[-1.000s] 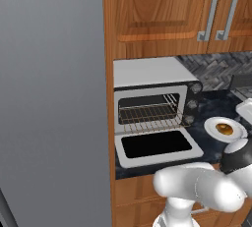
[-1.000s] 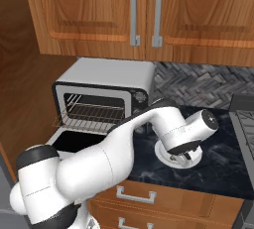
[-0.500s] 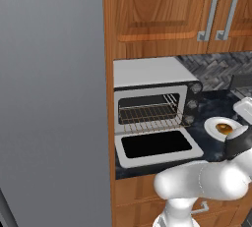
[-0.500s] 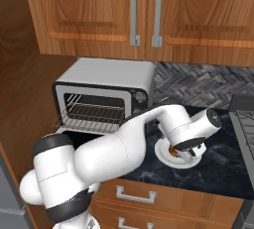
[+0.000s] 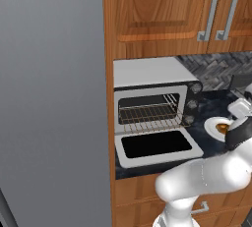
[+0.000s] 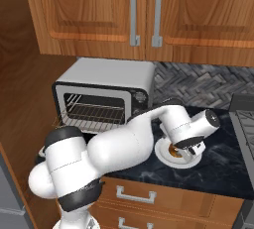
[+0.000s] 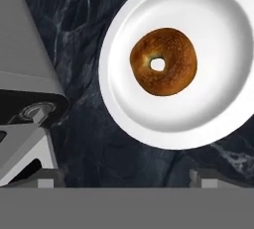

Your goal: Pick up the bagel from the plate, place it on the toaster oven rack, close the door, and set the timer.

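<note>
The golden-brown bagel [image 7: 163, 62] lies in the middle of the white plate [image 7: 119, 109] on the dark counter. My gripper [image 7: 128, 178] hovers open just above the plate's near rim, and its fingertips [image 7: 47, 178] stand wide apart with nothing between them. From the right base view the hand covers most of the plate [image 6: 166, 157], with a bit of bagel [image 6: 174, 149] peeking out. The toaster oven [image 5: 147, 76] stands left of the plate [image 5: 215, 124]. Its door [image 5: 157, 146] is dropped open flat, and the wire rack [image 5: 147, 114] is bare inside. Three knobs run down its right side.
Wooden wall cabinets [image 6: 144, 10] with bar handles hang above the oven. A tall grey panel [image 5: 49, 98] stands left of it. A stove edge [image 6: 245, 119] lies at the right. Drawers [image 6: 149, 196] sit under the dark marble counter [image 6: 223, 168].
The arm has swung further over the plate, shifting the hand right and uncovering part of the bagel. The jaws have stayed wide. The bagel, plate and oven have not moved.
</note>
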